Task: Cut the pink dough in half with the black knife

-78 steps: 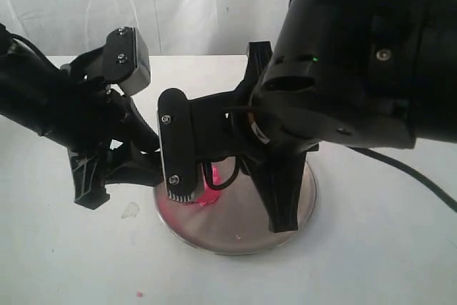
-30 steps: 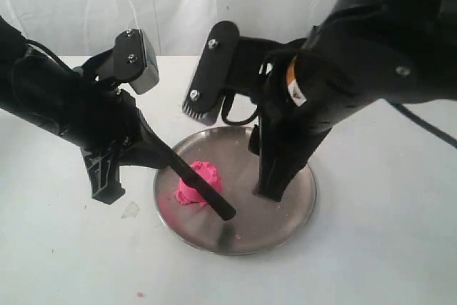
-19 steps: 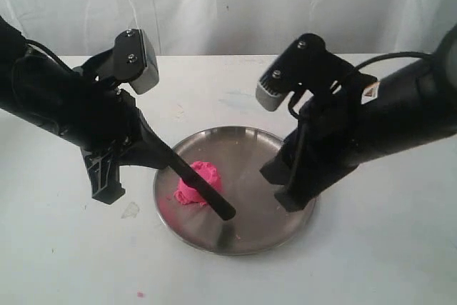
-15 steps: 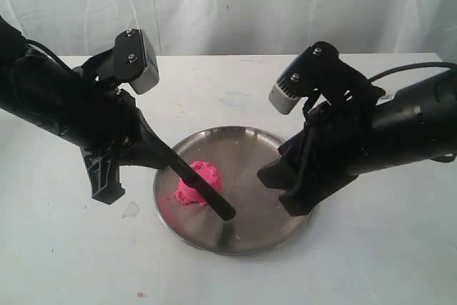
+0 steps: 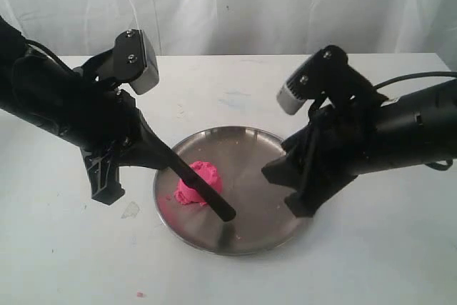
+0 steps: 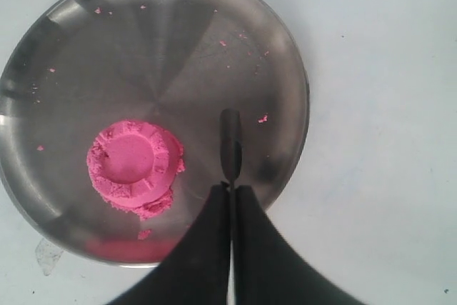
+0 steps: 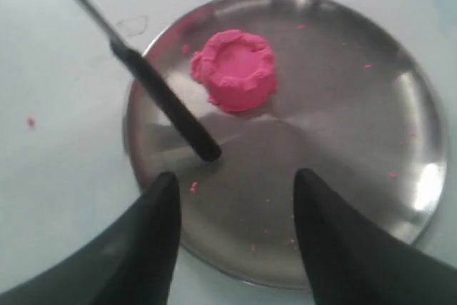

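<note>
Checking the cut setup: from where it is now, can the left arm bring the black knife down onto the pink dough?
Probably yes. The left gripper is shut on the black knife, which hangs over the steel plate beside the pink dough. The right gripper is open over the plate's right side.

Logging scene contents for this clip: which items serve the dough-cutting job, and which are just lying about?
Job:
pink dough, one uncut lump
black knife, clamped in left gripper
steel plate under the dough

Lying about:
pink crumbs
white table
right gripper, open, empty
</note>
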Motion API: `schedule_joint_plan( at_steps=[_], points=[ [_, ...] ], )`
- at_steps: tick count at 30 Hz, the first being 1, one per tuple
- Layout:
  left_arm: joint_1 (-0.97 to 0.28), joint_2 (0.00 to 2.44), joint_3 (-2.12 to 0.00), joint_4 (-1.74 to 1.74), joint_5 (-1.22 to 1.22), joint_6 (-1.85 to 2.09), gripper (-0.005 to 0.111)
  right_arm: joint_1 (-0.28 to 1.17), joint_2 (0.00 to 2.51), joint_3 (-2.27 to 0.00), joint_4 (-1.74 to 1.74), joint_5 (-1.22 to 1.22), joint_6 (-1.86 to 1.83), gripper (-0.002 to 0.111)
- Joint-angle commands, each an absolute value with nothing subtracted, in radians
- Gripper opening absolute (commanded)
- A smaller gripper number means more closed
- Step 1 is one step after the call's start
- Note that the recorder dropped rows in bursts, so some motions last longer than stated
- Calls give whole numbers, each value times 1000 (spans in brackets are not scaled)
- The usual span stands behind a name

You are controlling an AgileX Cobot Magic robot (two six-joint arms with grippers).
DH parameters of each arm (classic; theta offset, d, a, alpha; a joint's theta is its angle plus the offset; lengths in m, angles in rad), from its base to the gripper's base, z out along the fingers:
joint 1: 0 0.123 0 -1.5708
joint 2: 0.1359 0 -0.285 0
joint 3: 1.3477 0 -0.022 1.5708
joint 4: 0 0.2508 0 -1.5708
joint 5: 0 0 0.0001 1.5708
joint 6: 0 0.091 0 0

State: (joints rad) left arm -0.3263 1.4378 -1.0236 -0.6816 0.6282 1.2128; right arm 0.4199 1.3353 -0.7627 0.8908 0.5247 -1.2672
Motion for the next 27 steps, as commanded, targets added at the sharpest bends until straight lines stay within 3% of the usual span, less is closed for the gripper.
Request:
schedule_joint_plan(
  at_steps=[1, 10, 27],
  points=[
    [-327, 1433, -1026, -725, 654, 1205, 0, 416, 1411, -758, 999, 603, -1491, 46],
    [-327, 1431, -1026, -739, 675, 1205, 0, 416, 1542, -758, 1235, 737, -1750, 46],
    [-327, 1419, -1026, -770, 703, 1211, 0, 416, 1597, -758, 1309, 714, -1875, 46]
  ],
)
